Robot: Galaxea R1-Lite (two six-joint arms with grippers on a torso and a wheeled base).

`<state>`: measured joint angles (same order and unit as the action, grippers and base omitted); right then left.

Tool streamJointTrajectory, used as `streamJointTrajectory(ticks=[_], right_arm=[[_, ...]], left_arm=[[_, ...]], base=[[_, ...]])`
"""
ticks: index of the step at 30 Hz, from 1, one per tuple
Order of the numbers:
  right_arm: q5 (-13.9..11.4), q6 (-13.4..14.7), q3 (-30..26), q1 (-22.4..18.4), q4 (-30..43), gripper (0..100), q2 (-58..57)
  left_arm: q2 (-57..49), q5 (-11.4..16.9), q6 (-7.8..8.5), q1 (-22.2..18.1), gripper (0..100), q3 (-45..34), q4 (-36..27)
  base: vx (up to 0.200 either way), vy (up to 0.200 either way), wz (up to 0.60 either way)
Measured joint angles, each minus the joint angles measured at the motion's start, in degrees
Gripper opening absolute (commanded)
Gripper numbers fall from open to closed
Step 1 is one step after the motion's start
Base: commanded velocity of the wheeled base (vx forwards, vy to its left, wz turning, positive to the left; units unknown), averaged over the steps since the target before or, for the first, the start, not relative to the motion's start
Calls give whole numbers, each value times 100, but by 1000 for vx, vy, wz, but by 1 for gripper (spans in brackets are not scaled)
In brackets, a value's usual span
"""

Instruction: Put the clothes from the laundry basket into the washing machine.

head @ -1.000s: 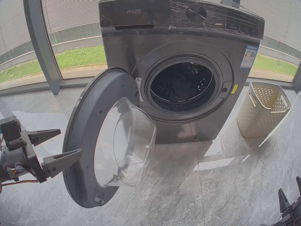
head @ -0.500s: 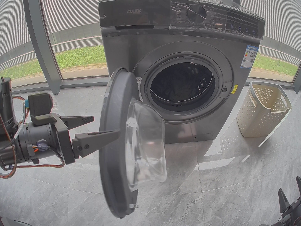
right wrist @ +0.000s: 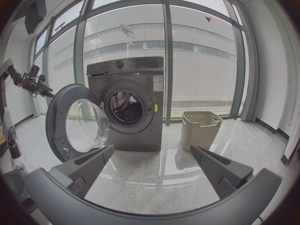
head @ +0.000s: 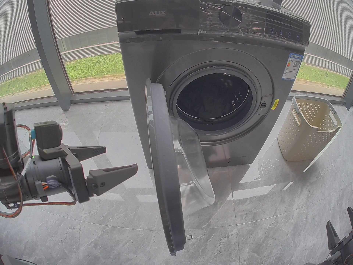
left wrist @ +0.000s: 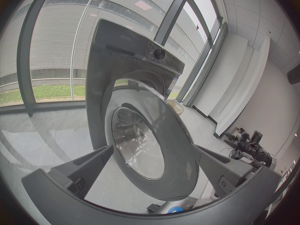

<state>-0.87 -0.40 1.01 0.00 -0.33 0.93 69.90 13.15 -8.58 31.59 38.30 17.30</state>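
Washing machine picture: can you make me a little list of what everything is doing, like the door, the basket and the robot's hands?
washing machine: grey front-loader
door: open, swung out toward the robot, edge-on in the head view
drum: uncovered, dark inside
laundry basket: cream, upright on the floor, right of the machine, apart from it
left gripper: open, left of the door, not touching it
right gripper: open, low, holding nothing

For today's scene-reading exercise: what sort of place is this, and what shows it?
Likely a laundry corner in a glass-walled room: a washing machine with its door open, a laundry basket beside it, floor-to-ceiling windows behind.
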Motion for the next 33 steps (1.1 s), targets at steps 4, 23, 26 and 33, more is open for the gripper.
streamJointTrajectory(ticks=[4, 23, 26, 33], right_arm=[[0, 0, 0, 0, 0, 100, 0], [0, 2, 0, -2, 0, 100, 0], [0, -2, 0, -5, 0, 100, 0], [2, -2, 0, -5, 1, 100, 0]], left_arm=[[317, -62, 40, -6, 100, 12, 148], [2260, -396, -382, 355, 100, 1031, 1488], [2395, -410, -382, 378, 100, 1169, 1488], [2745, -629, -408, 460, 100, 1663, 1458]], base=[[0, 0, 0], [0, 0, 0], [0, 0, 0], [0, 0, 0]])
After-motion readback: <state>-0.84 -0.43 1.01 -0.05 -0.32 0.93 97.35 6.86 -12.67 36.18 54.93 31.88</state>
